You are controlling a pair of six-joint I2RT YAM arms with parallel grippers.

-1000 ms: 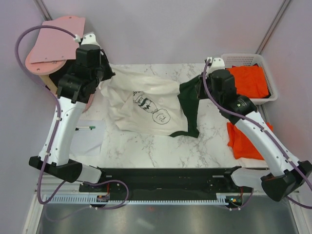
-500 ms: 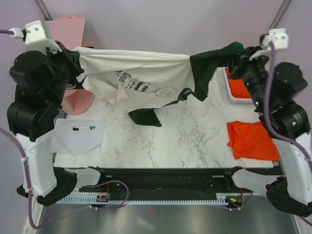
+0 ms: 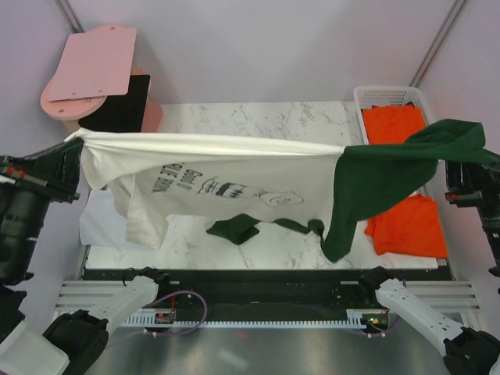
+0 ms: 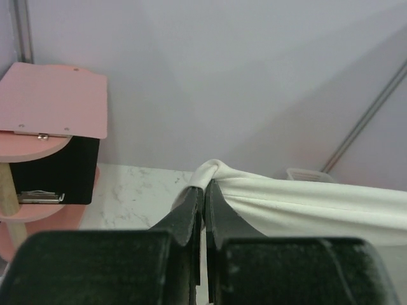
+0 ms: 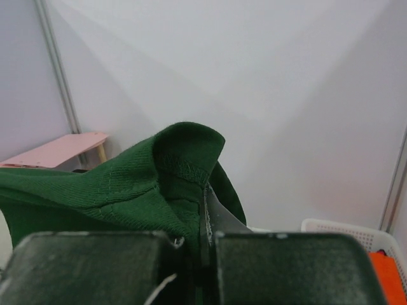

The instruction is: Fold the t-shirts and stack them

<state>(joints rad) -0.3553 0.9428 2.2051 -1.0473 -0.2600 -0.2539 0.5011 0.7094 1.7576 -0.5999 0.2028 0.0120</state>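
The cream-white t-shirt (image 3: 234,168) with its cartoon print hangs stretched in the air between both grippers, above the marble table (image 3: 266,117). My left gripper (image 3: 76,143) is shut on a bunched cream corner (image 4: 213,170), as the left wrist view (image 4: 205,188) shows. My right gripper (image 3: 478,152) is shut on the dark green sleeve (image 3: 391,168), which is bunched over its fingers (image 5: 205,190). A second green part (image 3: 238,229) dangles low, close to the table. One orange t-shirt (image 3: 396,129) lies in the basket. Another orange t-shirt (image 3: 408,226) lies flat at the table's right.
A white plastic basket (image 3: 391,95) stands at the back right. A pink stand (image 3: 86,70) with a black clipboard (image 3: 117,113) is at the back left. White paper (image 3: 98,230) lies on the left, partly under the hanging shirt.
Both arms have risen and spread wide, toward the near side. The shirt has left the table and now hangs taut between them.
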